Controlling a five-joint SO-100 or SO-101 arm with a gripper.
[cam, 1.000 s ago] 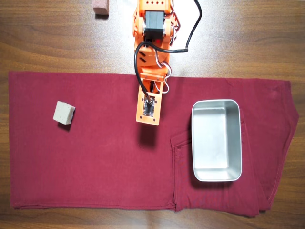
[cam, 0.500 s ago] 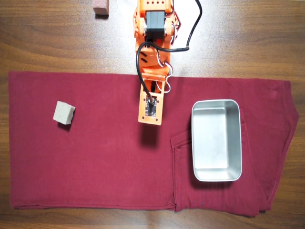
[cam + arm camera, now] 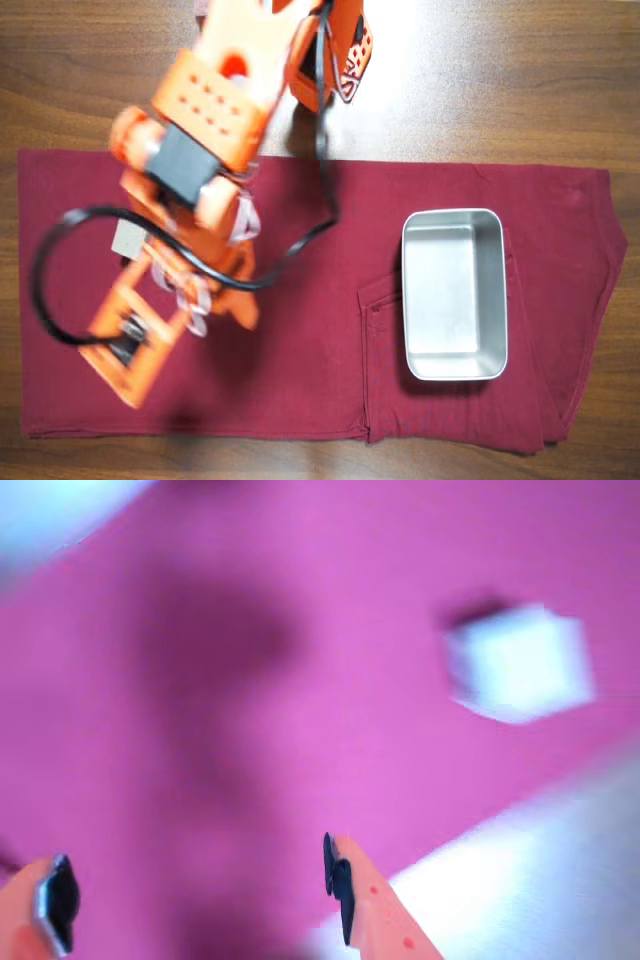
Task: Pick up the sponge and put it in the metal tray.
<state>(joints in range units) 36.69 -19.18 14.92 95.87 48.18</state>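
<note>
In the wrist view the sponge is a blurred pale block on the red cloth, up and to the right of my gripper. The gripper is open, with a wide empty gap between its orange fingers. In the overhead view the motion-blurred orange arm reaches over the left part of the cloth. It partly covers the beige sponge, and the fingers are hidden beneath the wrist. The shiny metal tray lies empty on the right side of the cloth.
A dark red cloth covers most of the wooden table. It has folds and a seam around the tray. A black cable loops out to the left of the arm.
The arm has swung fast from the middle of the cloth to the left, over the sponge. Sponge and tray have not moved.
</note>
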